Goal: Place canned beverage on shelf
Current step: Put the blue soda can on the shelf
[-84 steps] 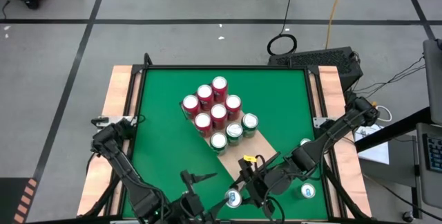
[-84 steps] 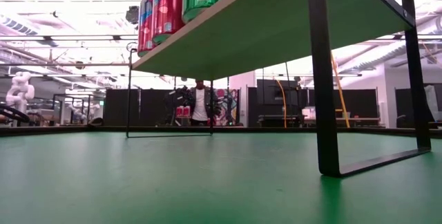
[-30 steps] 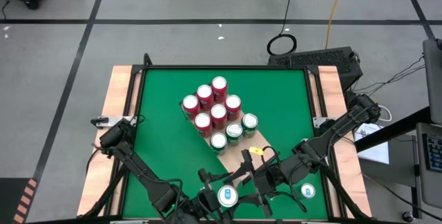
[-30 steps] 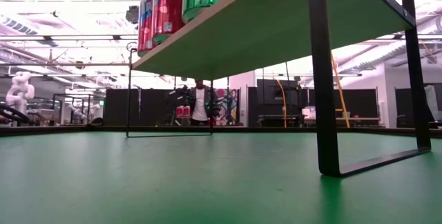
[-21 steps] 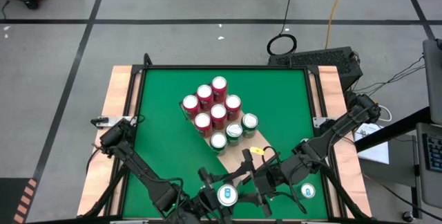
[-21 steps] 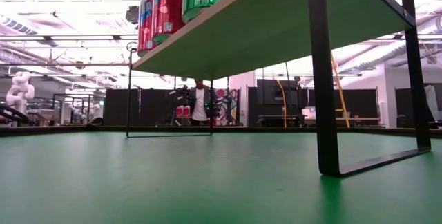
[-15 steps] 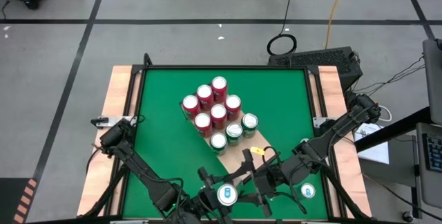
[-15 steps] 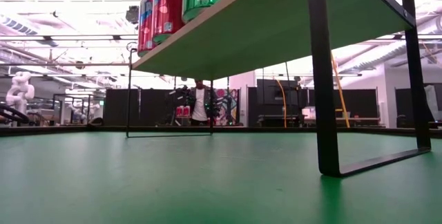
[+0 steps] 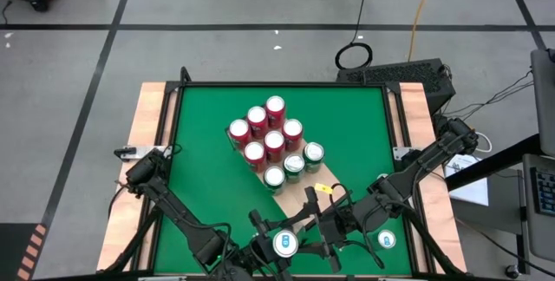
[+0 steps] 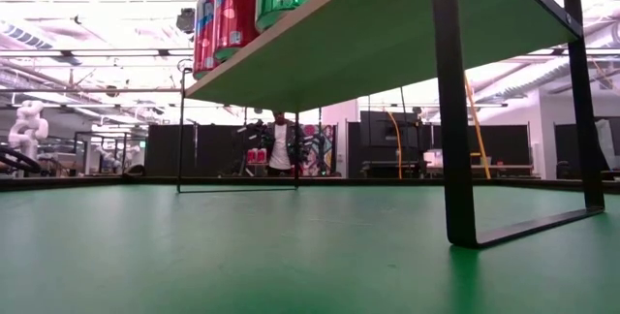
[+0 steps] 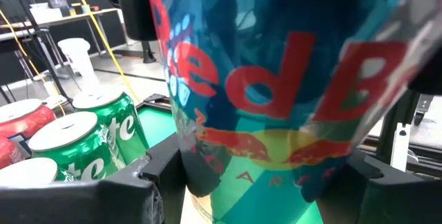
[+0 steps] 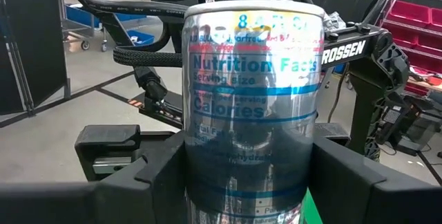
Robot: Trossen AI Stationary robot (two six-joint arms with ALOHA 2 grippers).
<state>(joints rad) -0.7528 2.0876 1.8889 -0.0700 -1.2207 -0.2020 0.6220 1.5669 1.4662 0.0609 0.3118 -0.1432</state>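
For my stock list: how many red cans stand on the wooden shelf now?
6 red cans, all on the light wooden shelf: far row of three; near row of three. None seems hidden from above.

- The table [image 9: 208, 203] has a green top framed by light wood side rails and a dark rim.
- The shelf [image 9: 305, 187], a light wood board on thin dark legs, stands on the green top, set at an angle; in the low view its underside [image 10: 387, 33] spans overhead, with a dark leg loop [image 10: 513, 227] resting on the green.
- Six red cans [image 9: 267, 133] stand upright on the board in a tight cluster.
- Three green cans [image 9: 294, 166] stand upright just beside the red ones, nearer the arms.
- One can [image 9: 385, 240] stands on the green top near the right rail, apart from the shelf.
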